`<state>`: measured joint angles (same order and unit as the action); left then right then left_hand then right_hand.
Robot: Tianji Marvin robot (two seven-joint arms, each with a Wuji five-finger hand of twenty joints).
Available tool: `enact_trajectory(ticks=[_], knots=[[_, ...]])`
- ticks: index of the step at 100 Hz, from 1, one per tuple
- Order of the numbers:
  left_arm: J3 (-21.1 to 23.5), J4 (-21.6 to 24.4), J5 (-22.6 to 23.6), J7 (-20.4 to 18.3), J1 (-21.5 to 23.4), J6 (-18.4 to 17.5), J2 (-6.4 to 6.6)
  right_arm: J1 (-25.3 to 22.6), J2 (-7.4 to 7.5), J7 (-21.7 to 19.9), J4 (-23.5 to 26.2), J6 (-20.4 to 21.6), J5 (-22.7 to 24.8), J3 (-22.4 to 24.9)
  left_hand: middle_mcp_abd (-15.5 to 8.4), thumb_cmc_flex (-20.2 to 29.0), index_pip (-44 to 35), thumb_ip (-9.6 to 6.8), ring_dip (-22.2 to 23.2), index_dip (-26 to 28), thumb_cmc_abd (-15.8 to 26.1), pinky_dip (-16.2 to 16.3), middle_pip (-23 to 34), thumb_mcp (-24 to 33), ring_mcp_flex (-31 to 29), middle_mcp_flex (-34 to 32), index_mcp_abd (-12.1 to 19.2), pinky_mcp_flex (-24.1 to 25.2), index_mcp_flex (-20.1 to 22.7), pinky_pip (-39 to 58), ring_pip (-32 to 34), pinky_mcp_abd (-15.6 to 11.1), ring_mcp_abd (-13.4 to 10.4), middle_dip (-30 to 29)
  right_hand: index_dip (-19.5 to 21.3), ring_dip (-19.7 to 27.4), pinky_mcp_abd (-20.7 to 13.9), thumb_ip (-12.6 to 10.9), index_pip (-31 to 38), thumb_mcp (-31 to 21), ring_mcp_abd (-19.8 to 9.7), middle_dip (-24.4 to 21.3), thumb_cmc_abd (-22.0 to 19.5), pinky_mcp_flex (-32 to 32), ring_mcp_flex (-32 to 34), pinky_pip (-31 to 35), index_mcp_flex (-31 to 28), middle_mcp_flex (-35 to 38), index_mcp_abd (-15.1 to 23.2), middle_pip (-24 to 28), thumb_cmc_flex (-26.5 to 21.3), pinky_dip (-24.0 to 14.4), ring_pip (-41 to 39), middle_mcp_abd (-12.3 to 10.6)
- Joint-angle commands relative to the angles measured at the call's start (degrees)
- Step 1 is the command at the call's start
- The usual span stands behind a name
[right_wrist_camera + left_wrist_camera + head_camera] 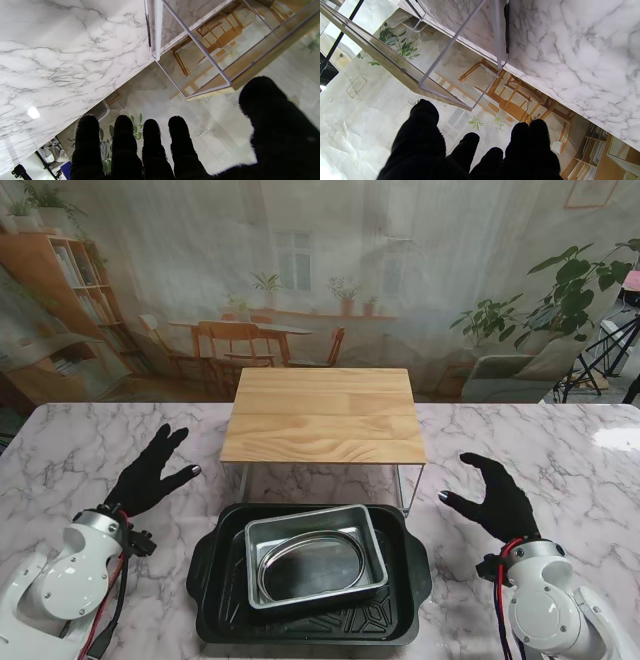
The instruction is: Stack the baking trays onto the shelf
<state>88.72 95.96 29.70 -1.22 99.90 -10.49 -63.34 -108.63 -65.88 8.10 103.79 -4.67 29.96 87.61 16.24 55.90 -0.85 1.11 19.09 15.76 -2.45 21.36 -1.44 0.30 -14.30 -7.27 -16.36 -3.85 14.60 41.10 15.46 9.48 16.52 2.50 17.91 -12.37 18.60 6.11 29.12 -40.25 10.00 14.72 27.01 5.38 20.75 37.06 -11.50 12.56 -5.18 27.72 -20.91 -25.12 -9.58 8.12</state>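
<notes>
Black-gloved fingers (425, 130) of the left hand (150, 473) are spread wide with the thumb splayed, gripping nothing, poised over the marble table (60, 450) to the left of the shelf (324, 415). The right hand (497, 500) mirrors it on the shelf's right side, its four fingers (125, 140) side by side and slightly parted, the thumb held well out, likewise empty. Neither hand touches the trays.

In both wrist views the shelf's thin metal legs (460, 32) and wooden underside (255, 67) stand just ahead of the fingertips.

The wooden-topped shelf stands at the middle of the table, nothing on its top. Directly in front of it, nearer to me, lies the black baking tray (310, 620) with handles at either end, its far edge close to the shelf's legs. Nested inside it, sitting slightly askew, is the silver baking tray (316, 556), and within that lies a smaller oval-bottomed metal pan (310, 568).
</notes>
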Motion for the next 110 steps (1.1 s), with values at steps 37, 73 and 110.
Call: enact_trajectory(ticks=[37, 73, 110], knots=[[3.35, 4.69, -2.99, -3.95, 9.54, -1.13, 0.45, -5.2, 0.54, -0.98, 5.01, -4.74, 4.34, -0.25, 1.44, -0.59, -1.79, -1.96, 1.16, 0.29, -0.05, 0.74, 1.28, -1.11, -0.77, -3.82, 1.14, -0.63, -1.14, 2.08, 2.41, -3.47, -0.93, 4.09, -2.69, -0.89, -2.6, 0.94, -1.45, 4.82, 1.73, 1.48, 2.3, 2.57, 2.83, 6.5, 0.8, -0.59, -3.2, 4.02, 1.44, -2.22, -0.64, 2.16], [3.49, 7.32, -3.75, -6.17, 12.69, 3.71, 0.61, -7.69, 1.11, -3.69, 8.27, -10.7, 7.69, -1.03, 2.33, -1.41, -5.52, -1.83, 17.02, 6.7, -0.05, 7.97, 13.8, -1.11, -9.19, -16.7, -2.2, -7.22, 4.04, 17.62, 15.3, -0.36, 4.36, 23.98, 2.77, -9.72, -1.36, 0.43, -0.93, 5.45, 2.92, 6.9, 1.04, 11.3, 9.67, 30.15, -4.0, 3.67, -5.42, 13.82, 3.48, 0.84, -21.19, 5.65], [2.58, 8.53, -6.13, -9.19, 14.36, 7.54, 0.95, -6.49, 2.18, -8.56, 9.14, -14.52, 9.69, -4.31, 2.71, 0.76, -2.16, -2.06, 13.51, 4.63, -1.93, 7.11, 9.38, -0.97, -7.58, -5.95, -0.89, -6.94, 1.22, 15.62, 10.94, 0.25, 4.83, 12.01, 4.48, -8.82, -1.36, -1.15, -3.04, -3.09, 2.67, 6.55, 2.18, 10.21, 8.56, 30.57, -3.49, 2.62, -5.13, 11.34, -2.44, 2.04, -19.76, 4.74]])
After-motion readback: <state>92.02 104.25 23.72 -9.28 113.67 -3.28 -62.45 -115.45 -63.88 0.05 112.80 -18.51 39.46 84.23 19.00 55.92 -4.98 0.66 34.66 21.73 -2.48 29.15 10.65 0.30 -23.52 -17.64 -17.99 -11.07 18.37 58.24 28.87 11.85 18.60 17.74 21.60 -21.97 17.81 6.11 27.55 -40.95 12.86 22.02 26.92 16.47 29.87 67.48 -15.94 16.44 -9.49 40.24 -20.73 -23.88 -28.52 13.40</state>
